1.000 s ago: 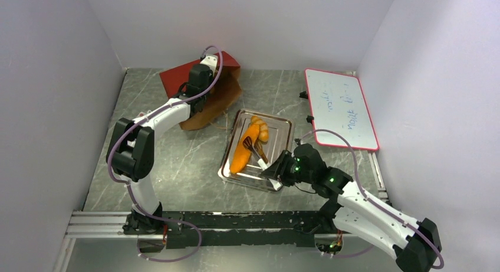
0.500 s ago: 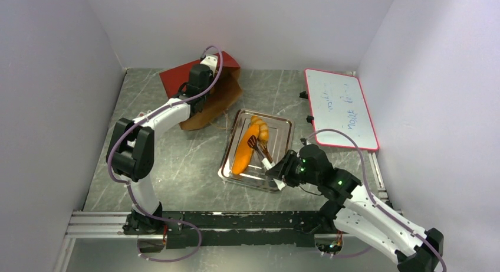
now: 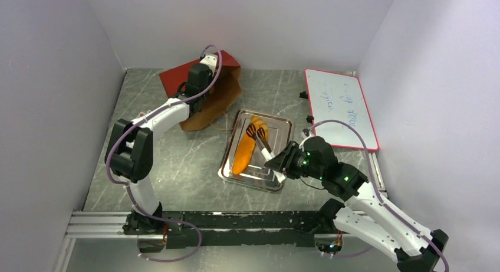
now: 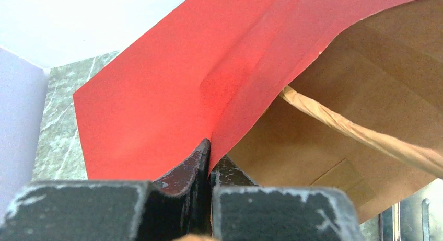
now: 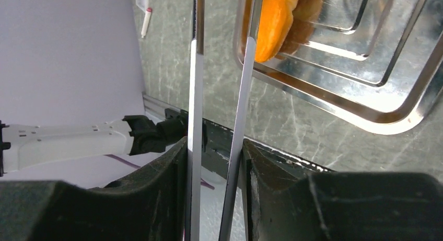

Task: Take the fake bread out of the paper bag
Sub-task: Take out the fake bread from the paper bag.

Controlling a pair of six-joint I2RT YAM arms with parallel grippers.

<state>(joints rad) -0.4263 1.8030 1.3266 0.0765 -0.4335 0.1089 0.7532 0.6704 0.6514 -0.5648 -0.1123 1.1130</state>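
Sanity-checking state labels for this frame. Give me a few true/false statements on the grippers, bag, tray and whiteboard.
1. The left gripper is shut on the red edge of the paper bag. True.
2. The right gripper is open and holds nothing. False: it is shut on a pair of tongs.
3. Fake bread lies in the tray. True.
4. The whiteboard lies to the left of the bag. False: it lies on the right side of the table, right of the tray.
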